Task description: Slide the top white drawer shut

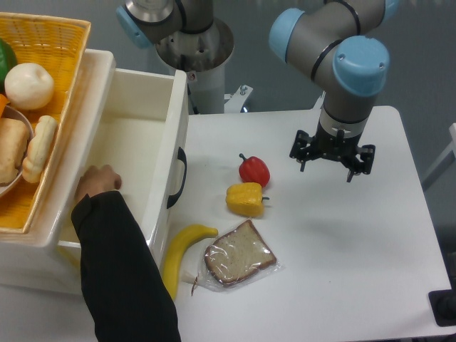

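Note:
The top white drawer [153, 92] stands pulled out at the left, a deep cream box with a black curved handle [178, 178] on its front. A person's hand [96, 179] in a black sleeve rests inside it, by its left wall. My gripper [331, 162] hangs over the table well to the right of the drawer, pointing down with its fingers spread and nothing between them.
A yellow basket [50, 35] of bread and produce sits on the chest top at the far left. On the table lie a red pepper [254, 170], a yellow pepper [244, 199], a banana [182, 249] and bagged bread [239, 253], between drawer and gripper.

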